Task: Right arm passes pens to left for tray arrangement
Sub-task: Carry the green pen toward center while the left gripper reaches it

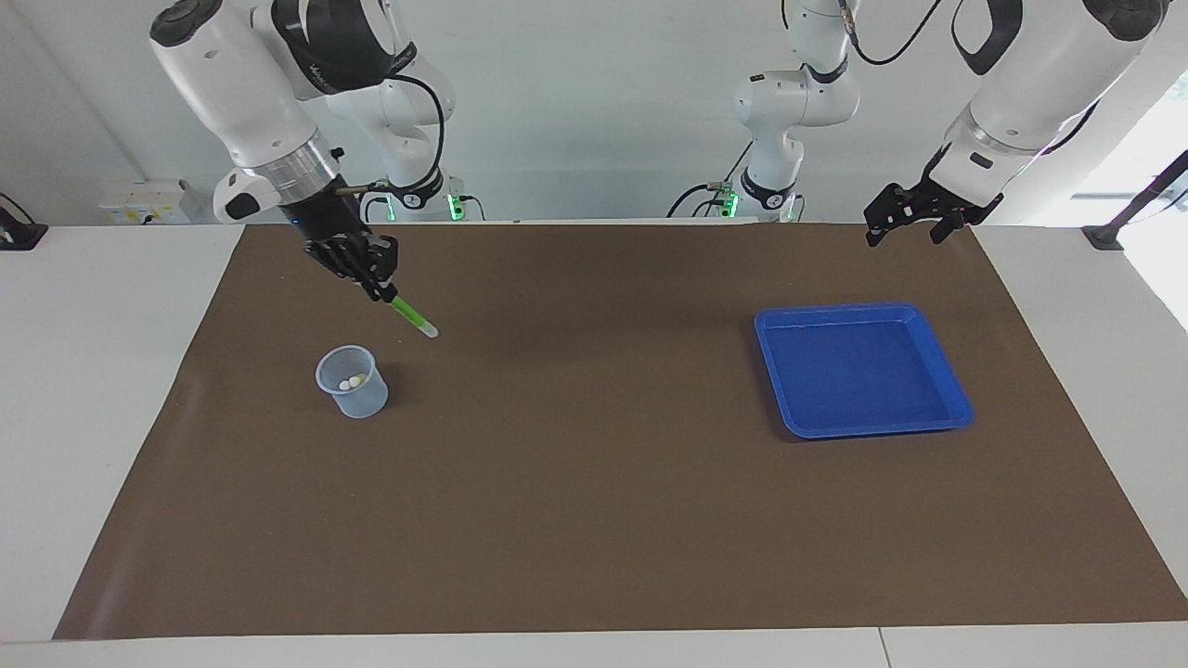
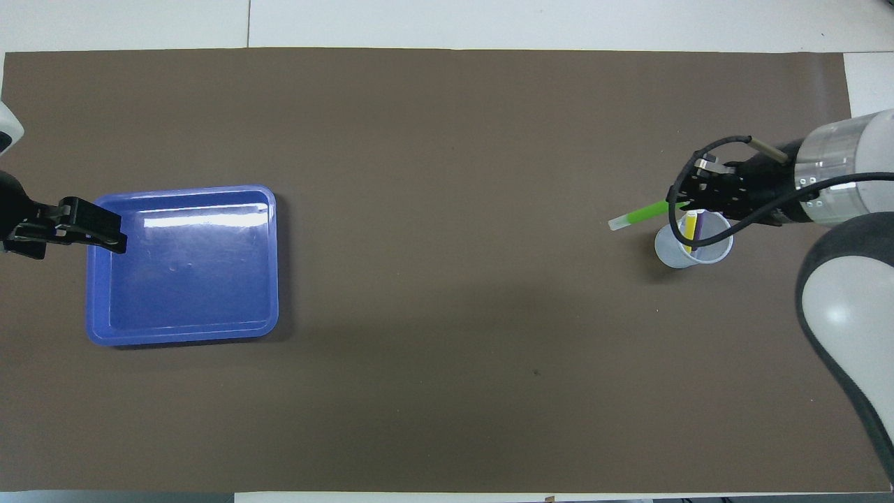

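The right hand (image 1: 379, 289) is clenched on the green pen (image 1: 413, 320), gripping its upper end so that the whitish tip slants down and toward the middle of the tabletop (image 1: 594, 520). It hangs in the air over the brown mat (image 2: 447, 391), just beside the cup (image 1: 353, 380), which stands at the right arm's end of the tabletop. The yellow pen (image 2: 689, 228) and the purple pen (image 2: 699, 225) stand in that cup.

The left hand (image 1: 905, 215) waits, released with its fingers apart, in the air near the outer side edge of the blue tray (image 1: 947, 413), at the left arm's end.

The pen is held by one end only, so I judge it could swivel or slip in the grip on the way across. The two hands are well apart, so the handover needs a long carry. A tilted pen may meet the left hand's open fingers at an awkward angle and drop onto the mat instead of being caught. Releasing before the left hand closes would cause the same drop.
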You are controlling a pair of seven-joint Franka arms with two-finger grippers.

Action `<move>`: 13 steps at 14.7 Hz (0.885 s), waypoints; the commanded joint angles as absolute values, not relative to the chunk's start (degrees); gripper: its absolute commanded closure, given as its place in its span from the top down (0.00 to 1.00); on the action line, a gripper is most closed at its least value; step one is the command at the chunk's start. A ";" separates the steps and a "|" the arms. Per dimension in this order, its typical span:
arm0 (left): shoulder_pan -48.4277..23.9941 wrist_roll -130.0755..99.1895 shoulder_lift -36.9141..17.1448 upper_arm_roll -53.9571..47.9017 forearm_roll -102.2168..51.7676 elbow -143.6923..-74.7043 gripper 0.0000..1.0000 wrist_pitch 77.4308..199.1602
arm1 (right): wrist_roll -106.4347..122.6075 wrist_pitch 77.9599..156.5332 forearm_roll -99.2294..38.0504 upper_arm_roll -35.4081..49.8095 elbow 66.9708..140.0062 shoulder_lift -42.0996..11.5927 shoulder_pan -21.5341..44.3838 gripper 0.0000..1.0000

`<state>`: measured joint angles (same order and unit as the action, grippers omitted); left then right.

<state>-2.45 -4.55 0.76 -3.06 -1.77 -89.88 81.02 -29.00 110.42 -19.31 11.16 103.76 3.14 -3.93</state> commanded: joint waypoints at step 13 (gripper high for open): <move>-5.78 -58.13 6.85 -3.60 -27.42 -96.84 1.00 95.85 | -79.09 135.26 -37.70 32.78 93.87 -10.37 -2.90 0.00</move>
